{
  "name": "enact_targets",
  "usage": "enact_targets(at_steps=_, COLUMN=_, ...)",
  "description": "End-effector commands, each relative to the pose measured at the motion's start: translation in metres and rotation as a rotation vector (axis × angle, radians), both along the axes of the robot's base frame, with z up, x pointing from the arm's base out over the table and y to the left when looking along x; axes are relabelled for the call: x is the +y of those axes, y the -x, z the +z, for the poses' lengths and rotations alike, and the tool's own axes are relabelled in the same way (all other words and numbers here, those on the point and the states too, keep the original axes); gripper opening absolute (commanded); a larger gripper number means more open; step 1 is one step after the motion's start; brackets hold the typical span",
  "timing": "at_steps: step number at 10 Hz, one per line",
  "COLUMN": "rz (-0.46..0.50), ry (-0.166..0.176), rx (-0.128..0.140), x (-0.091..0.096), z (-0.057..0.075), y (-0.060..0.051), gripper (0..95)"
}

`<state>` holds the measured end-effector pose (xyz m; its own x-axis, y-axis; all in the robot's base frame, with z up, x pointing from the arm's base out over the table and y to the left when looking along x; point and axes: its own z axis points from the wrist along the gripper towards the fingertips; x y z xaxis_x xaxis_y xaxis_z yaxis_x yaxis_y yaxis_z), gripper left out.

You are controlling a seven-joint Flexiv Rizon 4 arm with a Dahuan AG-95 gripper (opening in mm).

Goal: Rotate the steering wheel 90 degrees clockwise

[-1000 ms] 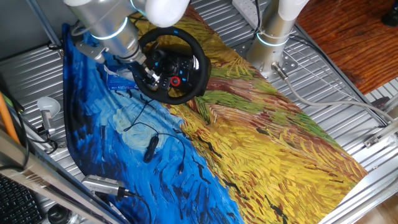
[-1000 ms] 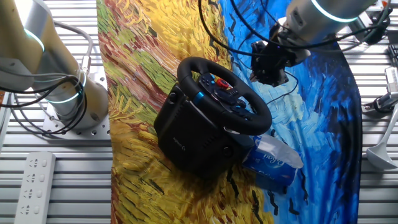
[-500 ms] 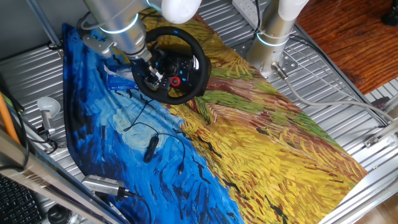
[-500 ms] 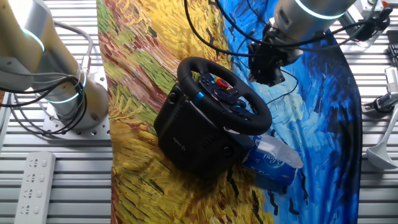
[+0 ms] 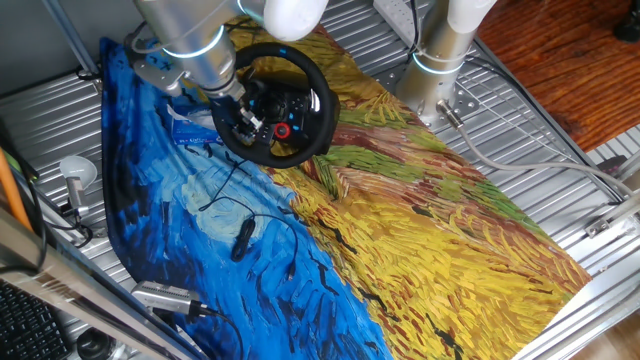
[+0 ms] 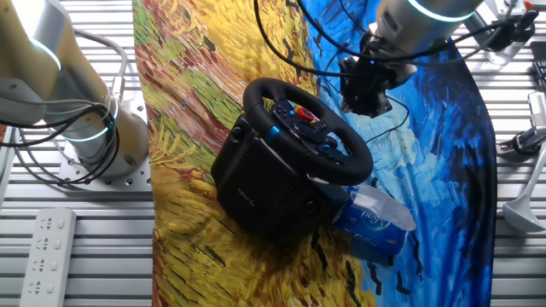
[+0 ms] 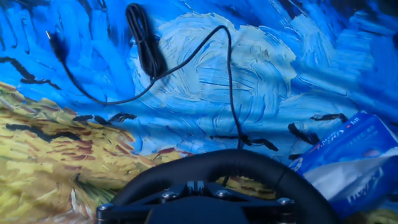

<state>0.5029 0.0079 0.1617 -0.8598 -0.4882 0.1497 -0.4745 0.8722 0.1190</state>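
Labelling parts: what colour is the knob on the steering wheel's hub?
Red knob; clearest in the fixed view showing the steering wheel face.

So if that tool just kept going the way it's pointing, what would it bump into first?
Most likely the steering wheel: in the hand view its black rim lies right ahead of the tool, with the painted cloth behind. Depth is hard to judge, so the gap is unclear.

Your arm (image 5: pixel 185 35) is silver-grey metal with white rounded joint covers and a thin cyan ring. Your claw (image 6: pixel 367 85) is black, black cables looping around it.
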Motion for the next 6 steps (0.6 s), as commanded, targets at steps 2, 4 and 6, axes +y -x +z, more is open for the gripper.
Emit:
enact_targets(at_steps=2, rz=0.047, ry=0.007, rx=0.080, x=-0.005, z=0.005, y=0.010, gripper=0.0)
enact_targets(at_steps=4, rz=0.068, ry=0.011, rx=0.095, x=-0.011, z=0.012, y=0.026, gripper=0.0)
enact_targets(at_steps=6, rz=0.065, ry=0.011, rx=0.130, x=-0.014, z=0.019, y=0.042, gripper=0.0)
